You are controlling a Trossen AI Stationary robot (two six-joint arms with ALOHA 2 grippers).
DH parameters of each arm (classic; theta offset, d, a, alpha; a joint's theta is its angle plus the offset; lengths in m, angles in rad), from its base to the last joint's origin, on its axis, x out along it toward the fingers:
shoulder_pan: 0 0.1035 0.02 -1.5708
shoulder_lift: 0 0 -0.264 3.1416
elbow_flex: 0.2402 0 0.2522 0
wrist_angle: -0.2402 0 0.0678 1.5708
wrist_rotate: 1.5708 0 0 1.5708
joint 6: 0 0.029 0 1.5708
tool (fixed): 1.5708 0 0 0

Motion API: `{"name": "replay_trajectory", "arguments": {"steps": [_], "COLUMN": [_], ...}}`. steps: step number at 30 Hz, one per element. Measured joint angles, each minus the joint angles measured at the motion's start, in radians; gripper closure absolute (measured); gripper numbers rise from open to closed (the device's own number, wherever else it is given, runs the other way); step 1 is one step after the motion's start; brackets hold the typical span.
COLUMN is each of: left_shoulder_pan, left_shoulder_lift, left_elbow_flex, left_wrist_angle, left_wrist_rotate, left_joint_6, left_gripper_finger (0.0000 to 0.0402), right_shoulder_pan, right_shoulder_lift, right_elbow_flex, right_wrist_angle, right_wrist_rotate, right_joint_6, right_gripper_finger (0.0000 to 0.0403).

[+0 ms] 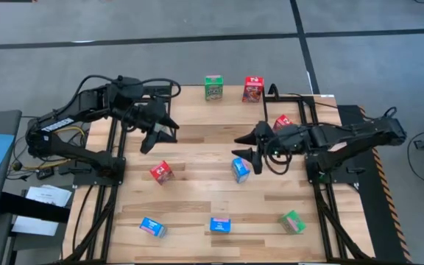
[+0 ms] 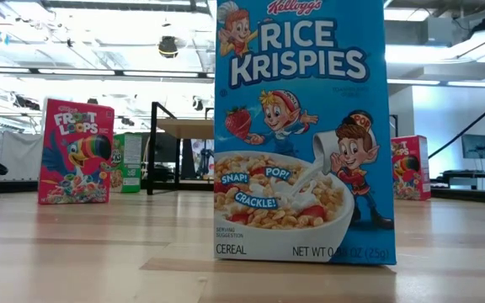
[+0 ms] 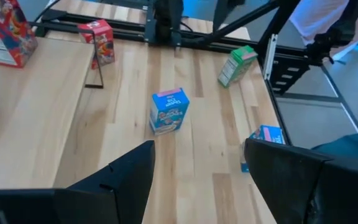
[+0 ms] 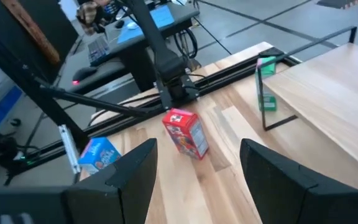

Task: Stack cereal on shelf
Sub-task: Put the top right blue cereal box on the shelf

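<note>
Only 2 boxes, 1 green point(image 1: 213, 87) and 1 red point(image 1: 252, 90), stand on the shelf point(image 1: 230, 110), others dot the desk point(image 1: 197, 202), and both grippers, left point(image 1: 158, 135) and right point(image 1: 246, 146), hover spread, empty.

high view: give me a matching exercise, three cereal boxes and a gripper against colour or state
Column one:
1 centre box, by the right gripper
2 left-side box, below the left gripper in the picture
3 bottom-right box
4 left gripper

Column two:
a green
b blue
c red
d open

Pairs: 1-b, 2-c, 3-a, 4-d
</note>
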Motion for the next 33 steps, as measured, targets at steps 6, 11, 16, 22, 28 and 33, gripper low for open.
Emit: {"name": "replay_trajectory", "arguments": {"steps": [6,11,16,22,28,33], "left_shoulder_pan": [-0.04,-0.065,-0.072,-0.072,-0.071,-0.071], "left_shoulder_lift": [0.0,0.0,0.0,0.008,0.026,0.036], "left_elbow_flex": [0.0,0.0,0.0,0.0,-0.001,0.0], "left_wrist_angle": [0.041,0.111,0.178,0.197,0.189,0.183], "left_wrist_rotate": [0.01,0.021,0.106,0.177,0.073,0.08], "left_joint_6": [0.002,0.041,0.047,0.017,0.0,0.003], "left_gripper_finger": [0.0163,0.0164,0.0164,0.0164,0.0164,0.0164], "right_shoulder_pan": [-0.045,-0.054,-0.053,-0.053,-0.031,-0.018], "right_shoulder_lift": [-0.001,-0.001,-0.001,-0.001,-0.001,-0.001], "right_elbow_flex": [0.075,0.097,0.098,0.098,0.098,0.098], "right_wrist_angle": [-0.128,-0.195,-0.28,-0.4,-0.408,-0.392], "right_wrist_rotate": [-0.025,-0.025,-0.025,-0.025,-0.05,-0.1], "right_joint_6": [-0.002,-0.002,0.003,0.105,0.163,0.164], "right_gripper_finger": [0.0147,0.0147,0.0147,0.0147,0.0147,0.0147]}}
